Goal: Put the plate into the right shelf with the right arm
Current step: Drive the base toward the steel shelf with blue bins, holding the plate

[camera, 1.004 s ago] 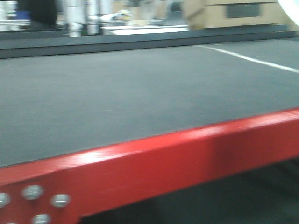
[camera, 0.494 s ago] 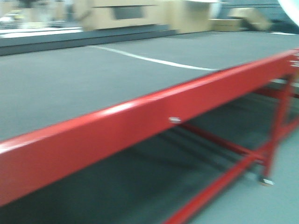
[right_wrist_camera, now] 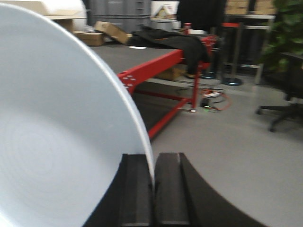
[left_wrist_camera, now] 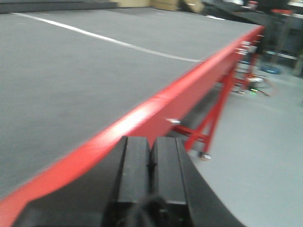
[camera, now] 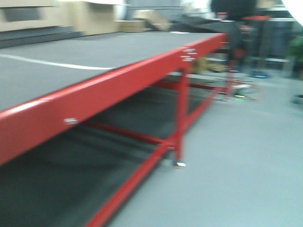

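Note:
A large white plate (right_wrist_camera: pixel 52 137) fills the left of the right wrist view, held on edge. My right gripper (right_wrist_camera: pixel 152 163) is shut on the plate's rim, with the rim pinched between the two black fingers. A sliver of the plate shows at the top right corner of the front view (camera: pixel 297 12). My left gripper (left_wrist_camera: pixel 151 146) is shut and empty, hanging over the red front edge of a table (left_wrist_camera: pixel 142 118). A shelf is in view at the back.
A long red-framed table with a grey top (camera: pixel 71 61) and red legs (camera: pixel 181 118) runs along the left. Grey floor (camera: pixel 246 165) lies to the right. Boxes (camera: pixel 94 14), a black cloth (right_wrist_camera: pixel 175 42), stanchions (right_wrist_camera: pixel 232 52) and an office chair (right_wrist_camera: pixel 289 85) stand beyond.
The front view has swung to the right: the table top has slid left and the table's far end, its legs and the open floor have come into view.

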Motion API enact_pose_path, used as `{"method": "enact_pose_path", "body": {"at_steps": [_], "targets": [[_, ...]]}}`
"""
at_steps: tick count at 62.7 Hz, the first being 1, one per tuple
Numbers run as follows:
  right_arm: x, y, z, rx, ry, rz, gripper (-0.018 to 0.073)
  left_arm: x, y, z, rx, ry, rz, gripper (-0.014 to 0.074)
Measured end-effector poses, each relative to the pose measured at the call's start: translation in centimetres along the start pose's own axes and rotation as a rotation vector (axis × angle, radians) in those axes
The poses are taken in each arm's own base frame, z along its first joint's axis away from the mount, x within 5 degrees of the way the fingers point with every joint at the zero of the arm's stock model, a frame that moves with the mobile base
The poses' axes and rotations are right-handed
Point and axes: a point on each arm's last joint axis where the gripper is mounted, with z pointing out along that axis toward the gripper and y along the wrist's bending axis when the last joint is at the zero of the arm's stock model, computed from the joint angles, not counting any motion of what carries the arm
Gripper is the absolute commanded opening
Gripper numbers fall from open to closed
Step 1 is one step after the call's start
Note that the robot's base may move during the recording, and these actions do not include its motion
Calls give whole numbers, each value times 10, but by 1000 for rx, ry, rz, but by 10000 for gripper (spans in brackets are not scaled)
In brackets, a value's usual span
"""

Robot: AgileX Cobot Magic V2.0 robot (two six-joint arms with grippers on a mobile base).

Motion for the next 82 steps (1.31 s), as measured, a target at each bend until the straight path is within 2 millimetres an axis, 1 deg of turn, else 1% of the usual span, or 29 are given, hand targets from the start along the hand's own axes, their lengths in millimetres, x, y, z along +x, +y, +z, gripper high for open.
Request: {"method": "enact_pose_path", "body": {"at_steps": [82], "targets": [[0, 0, 0, 0, 0, 0, 52, 0, 0, 0, 0, 0, 0, -128]]}}
